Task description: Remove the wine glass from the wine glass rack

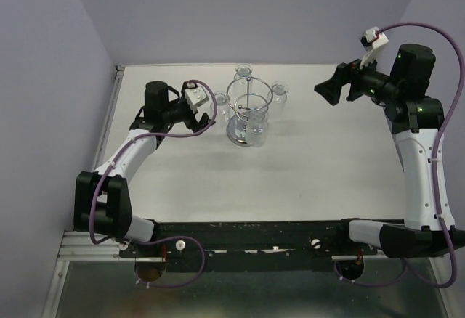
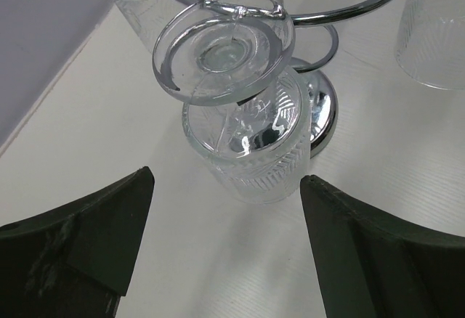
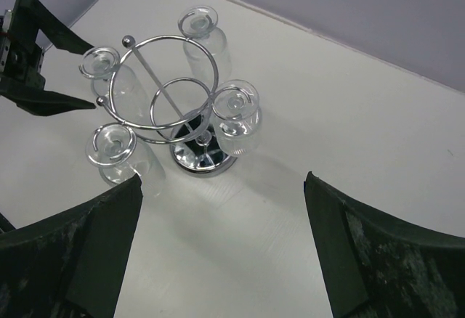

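The chrome wine glass rack (image 1: 248, 111) stands mid-table with several clear wine glasses hanging upside down from its ring. It also shows in the right wrist view (image 3: 200, 160) and the left wrist view (image 2: 323, 107). My left gripper (image 1: 201, 119) is open and empty, just left of the rack. In the left wrist view one hanging wine glass (image 2: 247, 144) sits straight ahead of the open left gripper (image 2: 227, 180), beyond the fingertips and untouched. That glass (image 3: 102, 64) is next to the left gripper in the right wrist view. My right gripper (image 1: 327, 91) is open and empty, raised well right of the rack.
Other hanging glasses show at the rack's back (image 1: 243, 72), right (image 1: 280, 90) and front (image 1: 258, 123). The white tabletop (image 1: 312, 173) ends at purple walls on the left, back and right. The arm bases sit on the near rail (image 1: 254, 234).
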Motion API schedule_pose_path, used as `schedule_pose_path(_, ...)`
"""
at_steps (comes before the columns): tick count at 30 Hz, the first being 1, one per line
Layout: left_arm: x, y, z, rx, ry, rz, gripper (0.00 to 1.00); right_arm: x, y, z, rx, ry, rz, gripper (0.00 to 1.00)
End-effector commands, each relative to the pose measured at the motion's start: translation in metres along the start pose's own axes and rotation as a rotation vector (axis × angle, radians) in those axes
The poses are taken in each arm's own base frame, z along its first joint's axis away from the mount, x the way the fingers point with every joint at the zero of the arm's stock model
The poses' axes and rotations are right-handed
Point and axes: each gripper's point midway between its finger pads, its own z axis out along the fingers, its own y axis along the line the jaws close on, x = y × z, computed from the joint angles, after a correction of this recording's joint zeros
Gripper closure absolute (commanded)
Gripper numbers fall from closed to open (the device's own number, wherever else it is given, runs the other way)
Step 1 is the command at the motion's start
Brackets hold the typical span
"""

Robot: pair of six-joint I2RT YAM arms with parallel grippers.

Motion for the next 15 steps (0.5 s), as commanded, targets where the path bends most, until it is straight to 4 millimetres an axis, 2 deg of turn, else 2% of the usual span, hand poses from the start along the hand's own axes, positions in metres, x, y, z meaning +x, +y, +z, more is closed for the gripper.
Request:
schedule_pose_path(1, -0.018, 0.000, 0.011, 0.079, -0.093, 0.051, 0.01, 0.014, -0.006, -0.014, 0.075, 0.048, -0.018, 0.00)
schedule_pose_path(11, -0.020, 0.000, 0.024, 0.123, -0.134, 0.002, 0.01, 0.024, -0.010, -0.011, 0.078, 0.096, -0.020, 0.00)
schedule_pose_path(15, -0.021, -0.003, 0.031, 0.140, -0.140, -0.025, 0.01, 0.021, -0.009, -0.010, 0.066, 0.091, -0.024, 0.00)
